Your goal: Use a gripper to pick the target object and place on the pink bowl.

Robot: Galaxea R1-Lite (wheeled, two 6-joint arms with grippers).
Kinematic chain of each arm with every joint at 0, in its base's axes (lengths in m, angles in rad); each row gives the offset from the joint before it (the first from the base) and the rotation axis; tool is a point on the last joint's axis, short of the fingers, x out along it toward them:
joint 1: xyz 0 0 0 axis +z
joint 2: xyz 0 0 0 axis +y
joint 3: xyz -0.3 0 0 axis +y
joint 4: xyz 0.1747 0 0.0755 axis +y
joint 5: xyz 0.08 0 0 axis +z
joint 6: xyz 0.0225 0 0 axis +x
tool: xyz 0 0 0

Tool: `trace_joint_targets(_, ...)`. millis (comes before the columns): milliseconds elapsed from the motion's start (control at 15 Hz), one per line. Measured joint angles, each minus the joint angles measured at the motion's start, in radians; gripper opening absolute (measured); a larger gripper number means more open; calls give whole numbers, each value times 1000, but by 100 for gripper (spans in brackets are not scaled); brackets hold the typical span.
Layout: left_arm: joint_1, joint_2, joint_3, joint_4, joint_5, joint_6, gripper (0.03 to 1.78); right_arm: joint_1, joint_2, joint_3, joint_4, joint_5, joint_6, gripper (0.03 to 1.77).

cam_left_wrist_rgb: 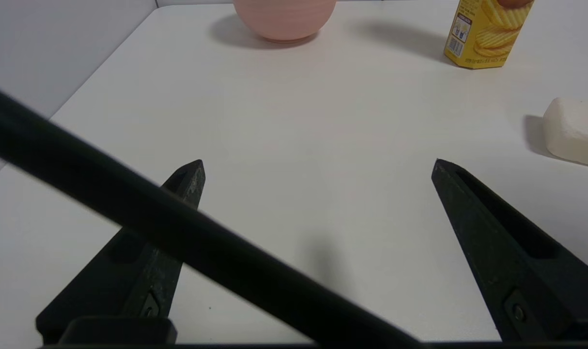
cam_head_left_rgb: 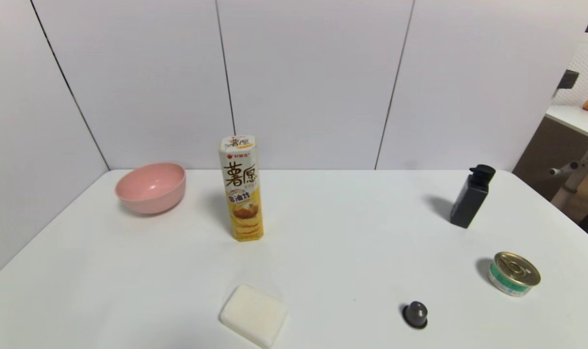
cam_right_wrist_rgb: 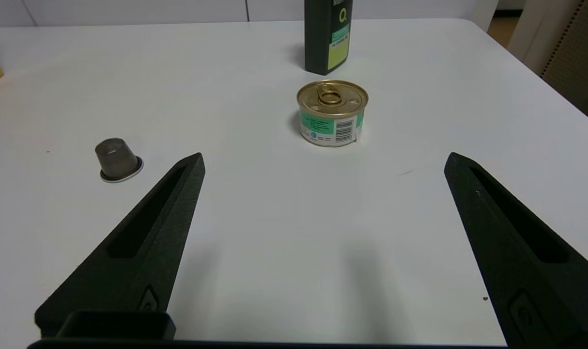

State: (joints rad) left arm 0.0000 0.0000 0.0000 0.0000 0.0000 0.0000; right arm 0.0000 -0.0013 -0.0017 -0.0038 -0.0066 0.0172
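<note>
Head view: a white surface (cam_head_left_rgb: 323, 252) carries the chip box (cam_head_left_rgb: 242, 188), standing upright toward the left-centre rear, with the pink bowl (cam_head_left_rgb: 151, 187) just to its left, apart from it and empty. A white soap bar (cam_head_left_rgb: 253, 315) lies near the front edge, forward of the box. On the right stand a black pump bottle (cam_head_left_rgb: 471, 196) and, nearer the front, a gold-lidded can (cam_head_left_rgb: 513, 273); a small dark capsule (cam_head_left_rgb: 415, 314) sits between the soap bar and the can. Neither arm appears here.

Left wrist view: the left gripper (cam_left_wrist_rgb: 318, 165) is held above bare surface with its two black fingers (cam_left_wrist_rgb: 492, 232) spread wide and nothing between them; a black cable (cam_left_wrist_rgb: 177, 232) crosses the foreground. The bowl, the base of the box and the soap bar lie beyond it.

Right wrist view: the right gripper (cam_right_wrist_rgb: 323, 157) likewise stands wide apart and empty, with the can, bottle and capsule ahead of it.
</note>
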Motion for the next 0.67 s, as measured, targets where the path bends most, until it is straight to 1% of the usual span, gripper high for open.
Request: trace_joint_targets(667, 0, 0, 0, 0, 0, -1, 169, 0, 0, 0, 0, -1, 1, 171)
